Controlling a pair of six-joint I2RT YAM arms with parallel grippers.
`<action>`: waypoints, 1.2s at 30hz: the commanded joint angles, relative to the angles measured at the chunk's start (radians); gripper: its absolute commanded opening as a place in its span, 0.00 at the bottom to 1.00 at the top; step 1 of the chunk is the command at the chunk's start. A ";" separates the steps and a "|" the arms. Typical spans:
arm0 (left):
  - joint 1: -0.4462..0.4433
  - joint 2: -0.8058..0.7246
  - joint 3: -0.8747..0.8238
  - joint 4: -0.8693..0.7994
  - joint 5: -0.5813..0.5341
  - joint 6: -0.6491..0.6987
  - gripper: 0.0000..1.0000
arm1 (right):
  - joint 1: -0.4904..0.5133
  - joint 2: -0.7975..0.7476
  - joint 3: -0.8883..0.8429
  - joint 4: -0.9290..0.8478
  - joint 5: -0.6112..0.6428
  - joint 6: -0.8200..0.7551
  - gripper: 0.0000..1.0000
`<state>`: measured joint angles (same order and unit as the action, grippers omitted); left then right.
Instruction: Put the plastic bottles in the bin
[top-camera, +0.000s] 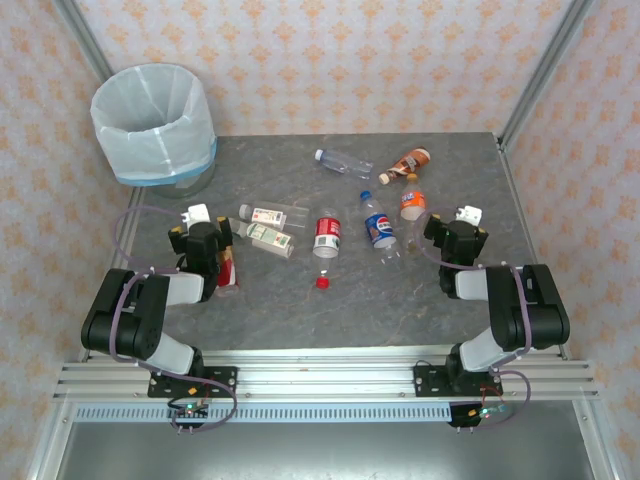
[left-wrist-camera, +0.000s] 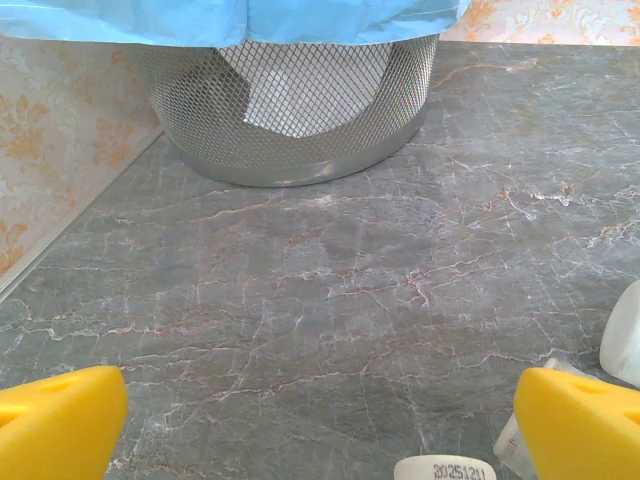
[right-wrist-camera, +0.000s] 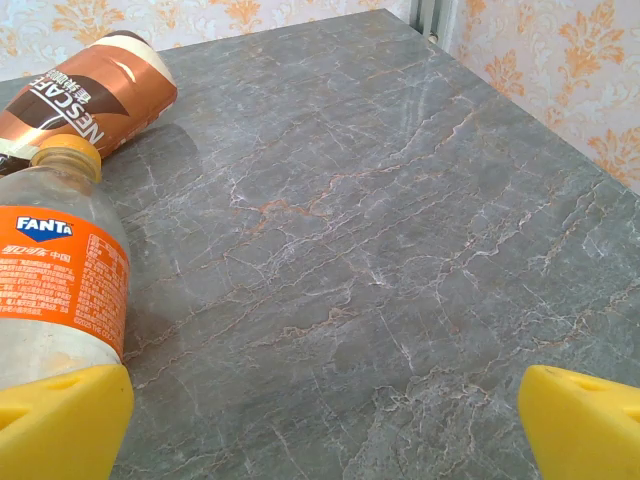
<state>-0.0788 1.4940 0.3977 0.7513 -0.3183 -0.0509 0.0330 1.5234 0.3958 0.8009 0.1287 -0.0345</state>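
The bin (top-camera: 152, 125), lined with a white bag, stands at the table's far left corner; its mesh wall (left-wrist-camera: 290, 110) fills the top of the left wrist view. Several plastic bottles lie across the middle: two white-green ones (top-camera: 270, 227), a red one (top-camera: 327, 233), a blue one (top-camera: 379, 230), an orange one (top-camera: 411, 200) (right-wrist-camera: 65, 280), a brown one (top-camera: 408, 163) (right-wrist-camera: 85, 100) and a clear one (top-camera: 343, 162). Another red-labelled bottle (top-camera: 228, 268) lies beside my left gripper (top-camera: 203, 238) (left-wrist-camera: 320, 420), which is open over bare table. My right gripper (top-camera: 455, 235) (right-wrist-camera: 320, 420) is open, with the orange bottle just left of it.
The middle red bottle's cap (top-camera: 322, 282), on its neck, points to the table's front. A white bottle cap (left-wrist-camera: 445, 468) shows at the bottom of the left wrist view. Metal frame posts (top-camera: 535, 70) and papered walls close in the table (top-camera: 300, 320).
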 joint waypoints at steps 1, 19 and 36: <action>-0.003 -0.015 0.020 -0.003 -0.004 0.010 1.00 | 0.004 0.000 0.000 0.022 0.013 0.016 0.99; -0.004 -0.015 0.021 -0.003 -0.004 0.010 1.00 | 0.004 0.001 -0.001 0.023 0.014 0.016 0.99; -0.007 -0.068 0.070 -0.127 0.030 0.032 1.00 | 0.004 -0.039 0.008 -0.021 -0.048 -0.010 0.99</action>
<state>-0.0792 1.4826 0.4068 0.7162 -0.3088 -0.0490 0.0330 1.5208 0.3958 0.7967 0.1150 -0.0357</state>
